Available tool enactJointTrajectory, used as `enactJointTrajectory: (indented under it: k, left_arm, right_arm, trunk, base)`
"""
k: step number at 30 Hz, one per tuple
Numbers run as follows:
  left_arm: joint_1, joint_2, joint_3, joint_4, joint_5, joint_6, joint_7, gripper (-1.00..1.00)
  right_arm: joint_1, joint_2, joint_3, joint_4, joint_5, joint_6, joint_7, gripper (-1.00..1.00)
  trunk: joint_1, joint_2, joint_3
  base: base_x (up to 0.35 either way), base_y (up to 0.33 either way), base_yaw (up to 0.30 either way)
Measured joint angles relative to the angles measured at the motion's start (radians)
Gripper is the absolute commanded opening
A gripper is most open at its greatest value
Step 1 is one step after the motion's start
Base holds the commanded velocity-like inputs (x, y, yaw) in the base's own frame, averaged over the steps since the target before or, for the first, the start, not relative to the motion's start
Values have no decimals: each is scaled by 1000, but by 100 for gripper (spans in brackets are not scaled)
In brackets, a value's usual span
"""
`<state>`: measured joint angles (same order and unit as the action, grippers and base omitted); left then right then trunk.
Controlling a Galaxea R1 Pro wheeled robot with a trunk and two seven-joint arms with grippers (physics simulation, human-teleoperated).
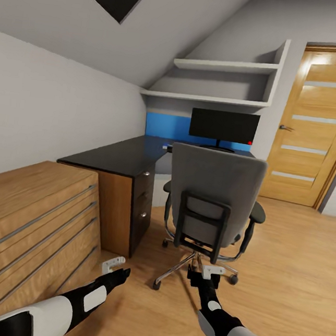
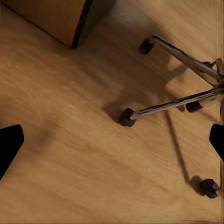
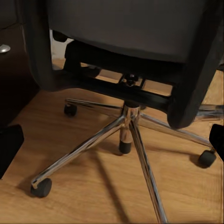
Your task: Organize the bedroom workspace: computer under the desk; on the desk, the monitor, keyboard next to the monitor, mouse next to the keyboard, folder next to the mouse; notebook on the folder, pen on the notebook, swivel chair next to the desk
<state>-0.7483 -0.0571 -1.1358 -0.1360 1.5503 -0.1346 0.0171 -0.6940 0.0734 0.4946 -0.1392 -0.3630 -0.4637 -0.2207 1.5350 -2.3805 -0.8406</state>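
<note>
We find both pincers, left (image 1: 113, 265) and right (image 1: 208, 272), open and empty, low in frame. The swivel chair (image 1: 213, 194) at centre blocks the counter (image 1: 122, 154), so we judge approach pending.

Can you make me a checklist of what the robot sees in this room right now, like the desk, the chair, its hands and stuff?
Surface: dark desk against the wall, drawers on its near end; wood floor.
Job's things: monitor stands on the desk's far end; grey swivel chair faces the desk, its back to the robot. The backrest hides the seat, so a folder cannot be checked. A small pale item sits by the monitor; too small to name.
Clutter: nothing seen.
Grippers: left gripper and right gripper are both open, empty, low over the floor by the chair's wheels.
Cables: nothing seen.
Surroundings: wooden dresser, wall shelves, closed wooden door.
</note>
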Motion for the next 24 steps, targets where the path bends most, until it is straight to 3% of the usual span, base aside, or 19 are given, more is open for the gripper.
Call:
enactJointTrajectory:
  k: [8, 19, 24]
  left_arm:
    - [0, -17, 0, 2, -9, 1, 1, 100]
    - [0, -26, 0, 4, -101, -8, 6, 100]
    - [0, -28, 0, 5, -114, -38, 7, 100]
  right_arm:
    - [0, 0, 0, 1, -1, 0, 0, 100]
    - [0, 0, 0, 6, -3, 0, 0, 100]
    - [0, -1, 0, 6, -3, -1, 0, 100]
  trunk:
    - [0, 0, 6]
    - [0, 0, 14]
    - [0, 0, 18]
  base:
    - [0, 0, -235]
    - [0, 0, -236]
    - [0, 0, -236]
